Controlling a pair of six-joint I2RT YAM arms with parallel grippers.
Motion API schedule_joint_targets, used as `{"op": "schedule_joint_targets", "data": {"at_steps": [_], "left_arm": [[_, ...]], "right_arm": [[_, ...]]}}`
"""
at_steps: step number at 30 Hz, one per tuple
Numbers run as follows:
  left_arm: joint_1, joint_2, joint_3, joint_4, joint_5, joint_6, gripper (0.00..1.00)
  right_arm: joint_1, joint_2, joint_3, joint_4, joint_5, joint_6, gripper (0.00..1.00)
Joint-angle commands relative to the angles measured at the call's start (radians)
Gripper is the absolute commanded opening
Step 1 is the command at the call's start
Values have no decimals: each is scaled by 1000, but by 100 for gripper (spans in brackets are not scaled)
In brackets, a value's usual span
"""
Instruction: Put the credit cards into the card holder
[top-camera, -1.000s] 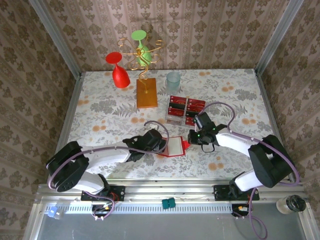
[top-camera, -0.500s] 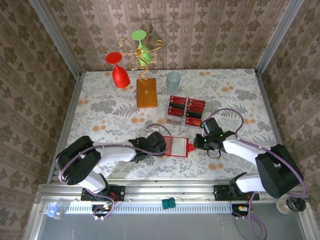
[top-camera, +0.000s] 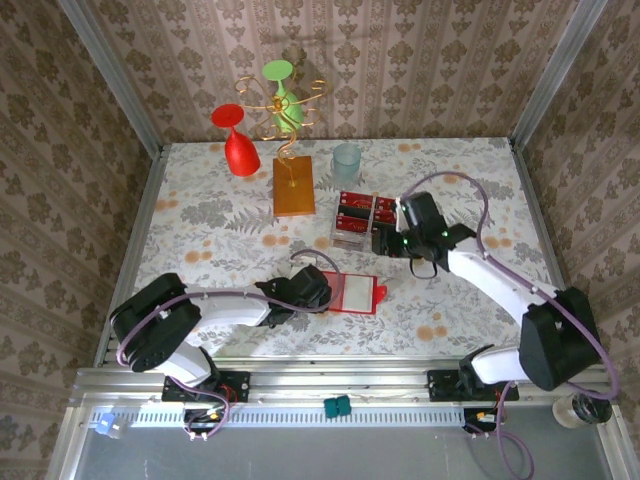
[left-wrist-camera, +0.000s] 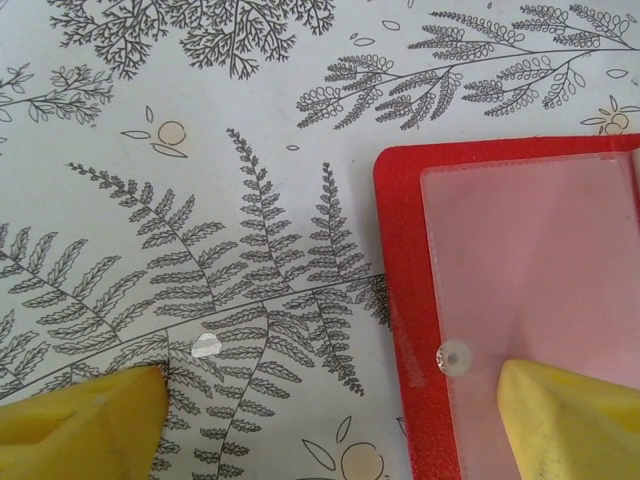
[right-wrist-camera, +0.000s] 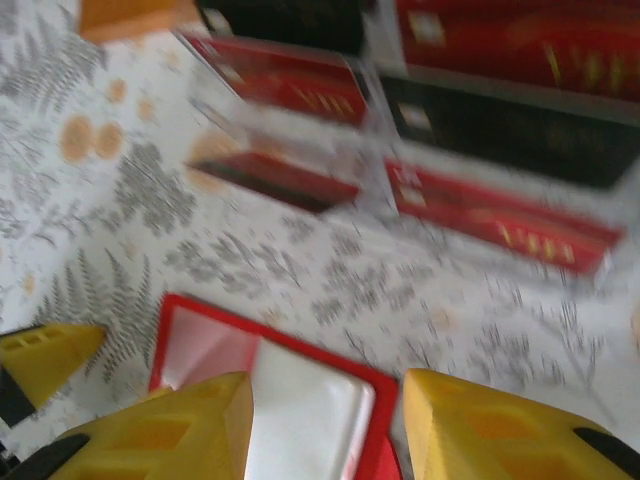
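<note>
Hovering just short of cards, R jaws stand part open, empty. Cards lie ahead of them in clear tray, long axis crosswise to reach; open holder behind. L jaws spread wide, one finger on holder's pocket, other on bench. R arm nearer cards.

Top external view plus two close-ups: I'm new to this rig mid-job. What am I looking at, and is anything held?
The overhead camera shows two robot arms on a flowered table. Each wrist camera looks past its own yellow fingers. The left end effector stands open astride the edge of the open glossy red folding card holder, one finger over its clear pocket. The right end effector is open and empty, near the flat red striped credit cards in a clear plastic tray.
</note>
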Motion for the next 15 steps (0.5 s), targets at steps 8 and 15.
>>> {"op": "schedule_joint_targets", "data": {"at_steps": [8, 15], "left_arm": [[3, -24, -40, -10, -25, -20, 88], [5, -29, -54, 7, -27, -27, 88]], "right_arm": [[101, 297, 320, -252, 131, -267, 46], [189, 456, 479, -338, 287, -366, 47]]}}
